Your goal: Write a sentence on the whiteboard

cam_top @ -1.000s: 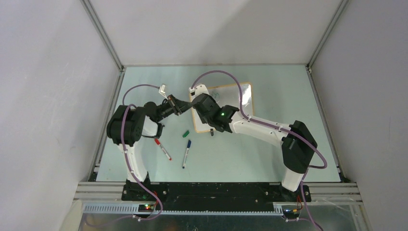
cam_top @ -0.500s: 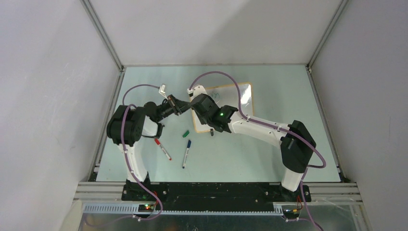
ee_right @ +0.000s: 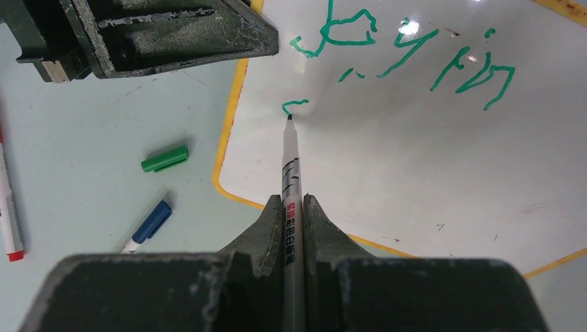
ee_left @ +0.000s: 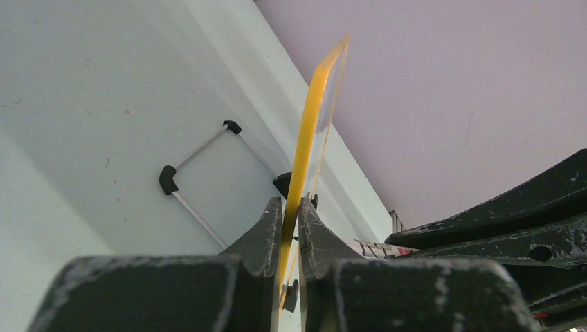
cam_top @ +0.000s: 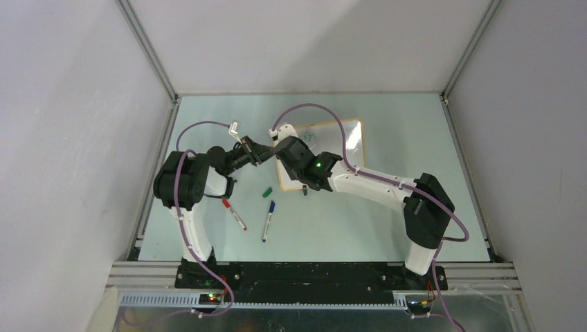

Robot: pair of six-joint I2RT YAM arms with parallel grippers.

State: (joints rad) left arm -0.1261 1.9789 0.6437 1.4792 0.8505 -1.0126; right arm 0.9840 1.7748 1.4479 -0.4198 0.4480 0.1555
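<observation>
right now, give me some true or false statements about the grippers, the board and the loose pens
1. The right gripper is shut on a slim white marker whose tip is on the small orange-framed whiteboard. True.
2. The left gripper hangs open beside the board. False: it is shut on the board's frame edge.
3. The green plastic marker cap lies on the whiteboard. False: it lies on the pale table beside the frame.
4. A blue-capped marker lies loose on the table. True.
</observation>
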